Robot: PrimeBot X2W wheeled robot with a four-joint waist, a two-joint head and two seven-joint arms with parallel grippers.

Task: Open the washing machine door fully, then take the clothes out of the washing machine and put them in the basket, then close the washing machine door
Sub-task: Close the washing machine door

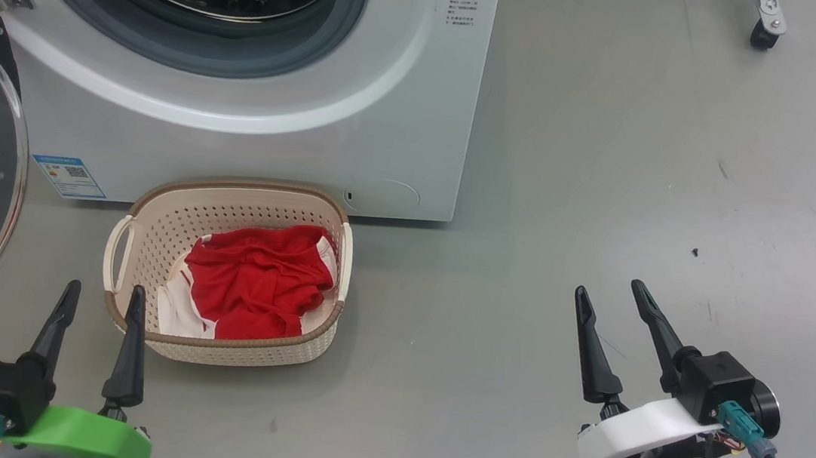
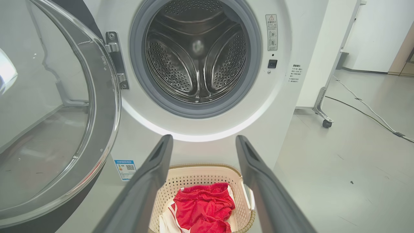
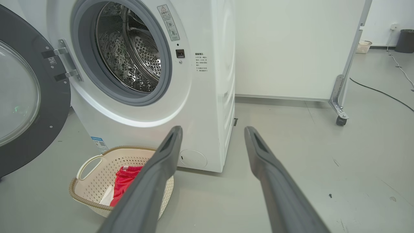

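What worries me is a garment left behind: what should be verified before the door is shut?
1. The drum empty: ok, as far as visible.
2. The clothes lie in the basket: ok.
3. The left tool open, empty: ok.
4. The right tool open, empty: ok.
5. Swing path of the washing machine door clear of the basket: cannot tell.
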